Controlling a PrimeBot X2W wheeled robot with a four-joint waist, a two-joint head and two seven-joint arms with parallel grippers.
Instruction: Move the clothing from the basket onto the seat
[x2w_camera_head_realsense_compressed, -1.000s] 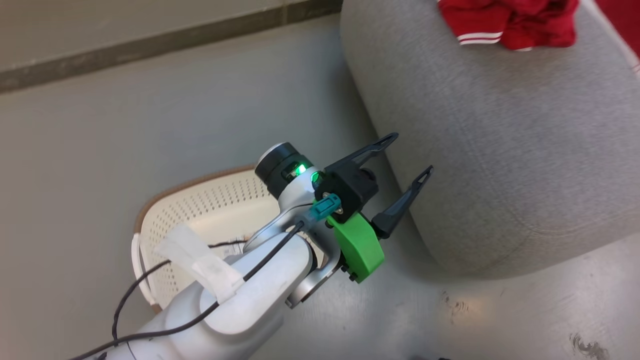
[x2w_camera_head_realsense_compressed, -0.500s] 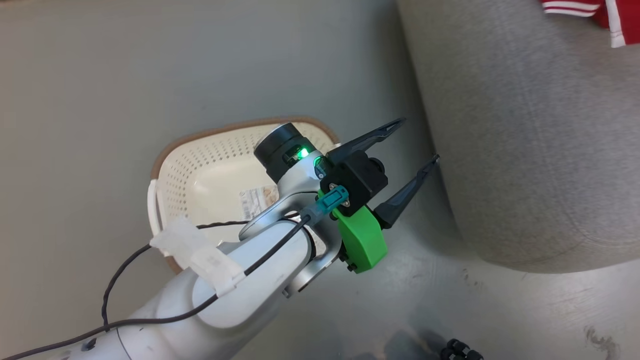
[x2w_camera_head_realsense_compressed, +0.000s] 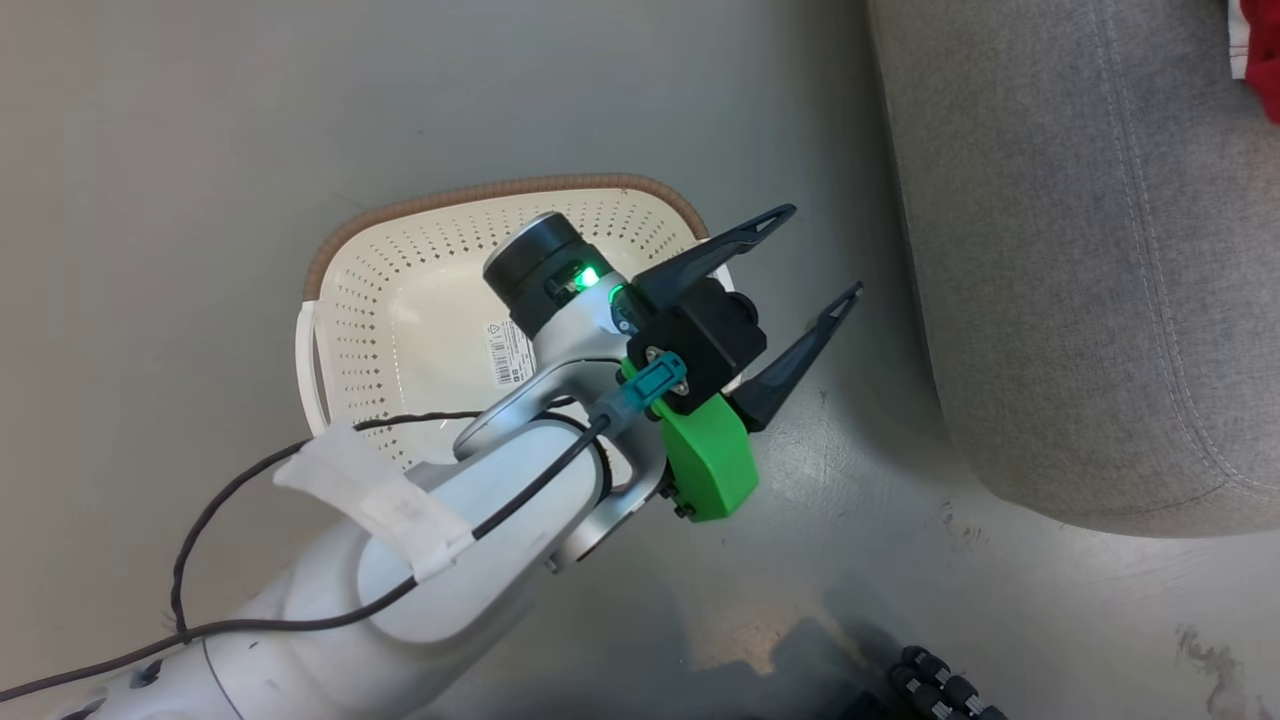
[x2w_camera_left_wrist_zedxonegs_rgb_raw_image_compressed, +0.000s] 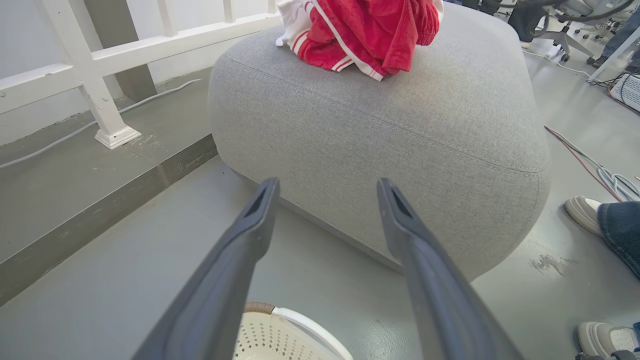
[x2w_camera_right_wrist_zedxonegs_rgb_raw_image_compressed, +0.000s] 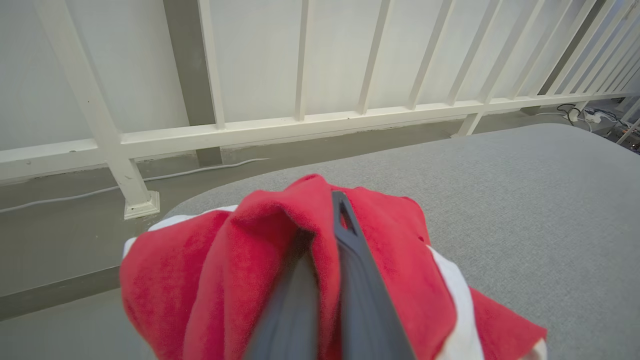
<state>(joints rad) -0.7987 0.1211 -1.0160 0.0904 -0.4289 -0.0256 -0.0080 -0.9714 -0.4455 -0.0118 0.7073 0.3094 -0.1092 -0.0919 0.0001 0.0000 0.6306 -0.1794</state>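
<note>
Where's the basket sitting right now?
In the head view the basket sits on the grey floor left of the seat, partly under the left gripper; the left wrist view shows its rim at the bottom edge.

- Sticker (x2w_camera_head_realsense_compressed: 508, 352) on the basket (x2w_camera_head_realsense_compressed: 360, 300) floor, beside the left pincer's (x2w_camera_head_realsense_compressed: 824, 249) wrist: a barcode and a small triangle sign.
- Its print is too small to read.

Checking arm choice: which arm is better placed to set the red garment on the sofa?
Right. The right gripper is shut on the red garment by the grey sofa; the left gripper hangs open above the basket.
</note>
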